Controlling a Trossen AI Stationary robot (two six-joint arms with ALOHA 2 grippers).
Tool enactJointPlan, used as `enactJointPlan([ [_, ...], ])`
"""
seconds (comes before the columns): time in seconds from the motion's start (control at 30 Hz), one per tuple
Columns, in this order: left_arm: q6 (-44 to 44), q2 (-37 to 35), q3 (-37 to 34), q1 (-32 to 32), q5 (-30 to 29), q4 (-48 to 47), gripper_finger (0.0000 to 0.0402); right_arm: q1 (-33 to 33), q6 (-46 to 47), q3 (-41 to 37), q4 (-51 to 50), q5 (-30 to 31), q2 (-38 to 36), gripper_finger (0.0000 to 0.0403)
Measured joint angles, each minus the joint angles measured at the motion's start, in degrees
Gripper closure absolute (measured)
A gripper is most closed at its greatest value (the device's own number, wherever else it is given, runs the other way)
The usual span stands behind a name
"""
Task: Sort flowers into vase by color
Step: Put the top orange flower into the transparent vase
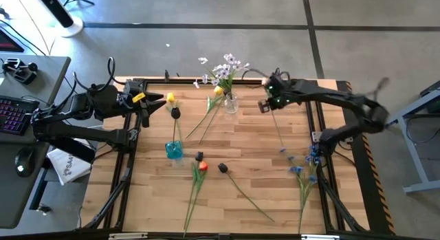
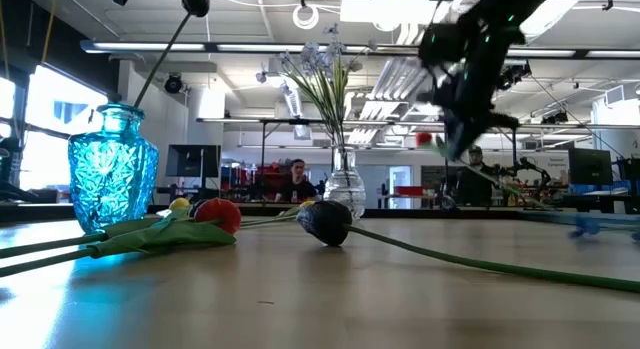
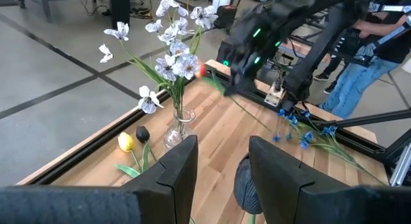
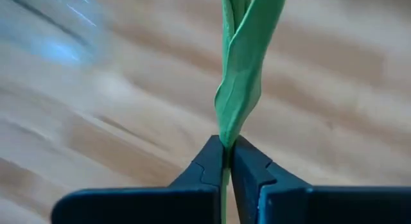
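My left gripper [image 3: 221, 144] is open above the table's left part, level with a dark purple tulip head [image 3: 247, 185] that sits beyond its fingertips. That tulip's stem [image 1: 174, 130] stands in the blue vase [image 1: 174, 150]. My right gripper [image 1: 263, 106] hangs above the table, just right of the clear vase [image 1: 230, 104], shut on an orange-red tulip [image 3: 202, 70]. The clear vase holds white-lilac sprigs [image 1: 227, 64]. A yellow tulip [image 3: 126, 142] and a dark one [image 3: 142, 133] lie beside the clear vase's foot. My right gripper pinches the orange-red tulip's green stem and leaf [image 4: 226, 137] between its two fingers, close behind the head [image 2: 425, 139]. The flower is lifted, and its long stem [image 1: 278, 133] trails down from the fingers toward the table's near side.
An orange-red tulip [image 1: 201, 166] and two dark ones [image 1: 223, 168] lie with their stems on the near middle of the table. Blue blossoms [image 1: 302, 164] lie near the right edge. A yellow head [image 1: 170, 97] shows by the left fingertips. People stand beyond the table.
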Motion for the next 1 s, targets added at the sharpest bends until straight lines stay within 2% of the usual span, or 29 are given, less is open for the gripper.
enactJointPlan([
  [0.17,0.0,0.0,0.0,0.0,0.0,0.0,0.0273,4.7,-6.9,0.1,25.1,0.5,-9.3,0.0399],
  [0.3,0.0,0.0,0.0,0.0,0.0,0.0,0.0273,8.6,-20.9,0.1,48.7,0.5,-10.3,0.0398],
  [0.4,0.0,0.0,0.0,0.0,0.0,0.0,0.0273,9.9,-29.0,0.2,59.9,3.3,-9.0,0.0399],
  [0.5,0.0,0.0,0.0,0.0,-0.1,0.0,0.0273,9.5,-32.6,0.2,62.5,7.6,-6.8,0.0399],
  [0.57,0.0,0.0,0.0,0.0,-0.1,0.0,0.0273,8.6,-32.9,0.2,62.8,8.0,-5.0,0.0399],
  [0.83,0.0,0.0,0.0,0.0,-0.1,0.1,0.0273,7.2,-29.0,0.1,67.5,0.6,3.0,0.04],
  [1.0,0.0,0.0,0.0,0.0,-0.1,0.2,0.0273,7.4,-30.2,0.1,64.3,0.0,3.5,0.04],
])
